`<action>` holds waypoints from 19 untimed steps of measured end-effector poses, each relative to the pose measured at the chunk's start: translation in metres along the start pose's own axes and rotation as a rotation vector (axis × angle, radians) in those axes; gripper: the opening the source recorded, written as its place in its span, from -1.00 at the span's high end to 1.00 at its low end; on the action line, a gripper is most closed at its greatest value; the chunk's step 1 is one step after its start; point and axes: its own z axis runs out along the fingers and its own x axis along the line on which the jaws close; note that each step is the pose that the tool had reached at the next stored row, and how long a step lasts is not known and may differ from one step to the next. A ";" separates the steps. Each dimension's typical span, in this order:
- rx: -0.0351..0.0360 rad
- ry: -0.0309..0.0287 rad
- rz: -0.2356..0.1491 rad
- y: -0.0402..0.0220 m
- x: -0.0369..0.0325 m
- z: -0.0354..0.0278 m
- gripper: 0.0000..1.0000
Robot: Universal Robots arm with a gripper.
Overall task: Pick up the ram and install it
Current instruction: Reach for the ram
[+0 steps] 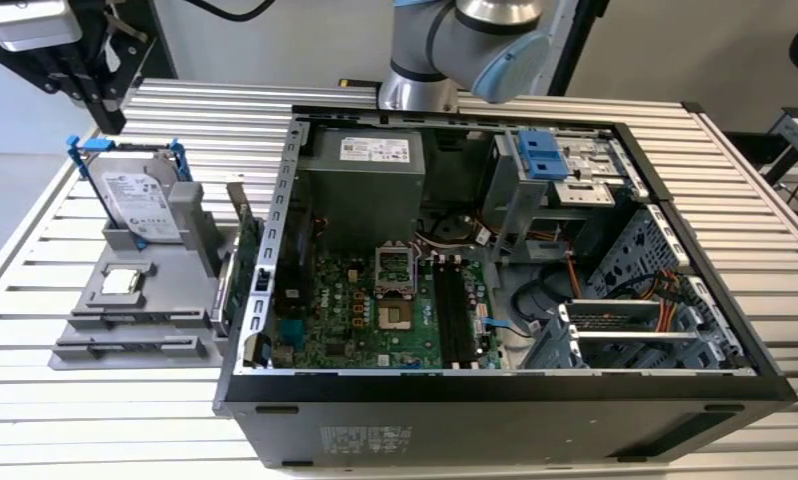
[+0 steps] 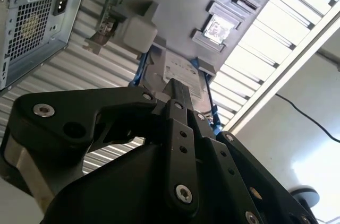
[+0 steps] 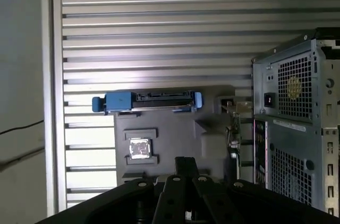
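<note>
Fingers [image 3: 183,168] of the black metal gripper [image 1: 104,122] look pressed together and hold nothing. It hangs above the striped metal table [image 1: 52,420], near the silver hard drive in a blue bracket [image 1: 139,200]. The thin grey ram stick [image 1: 224,285] seems to stand on its edge in the grey plastic holder [image 1: 119,345], just beside the upright green card [image 1: 248,265] and the open black computer case [image 1: 506,400].

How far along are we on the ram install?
Done: nothing that shows; the motherboard's black slots look empty. In hand: the gripper hangs above the grey fixture, near the hard drive, carrying nothing visible. Left: what seems to be the ram sits at the fixture's front, not yet picked up, so pickup and install both remain.
</note>
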 end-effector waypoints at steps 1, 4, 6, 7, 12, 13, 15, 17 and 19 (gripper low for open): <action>-0.0001 0.0001 -0.002 0.0000 0.0006 0.0000 1.00; -0.0003 0.0005 -0.007 -0.0001 0.0023 0.0000 1.00; -0.0004 0.0008 -0.011 -0.0001 0.0036 0.0000 1.00; -0.0006 0.0009 -0.013 -0.0002 0.0043 0.0000 1.00; -0.0008 0.0014 -0.022 -0.0003 0.0075 0.0000 1.00; -0.0009 0.0016 -0.024 -0.0003 0.0081 0.0000 1.00; -0.0010 0.0018 -0.028 -0.0003 0.0096 0.0000 1.00; -0.0010 0.0021 -0.032 -0.0004 0.0108 0.0000 1.00; -0.0010 0.0021 -0.033 -0.0004 0.0108 0.0000 1.00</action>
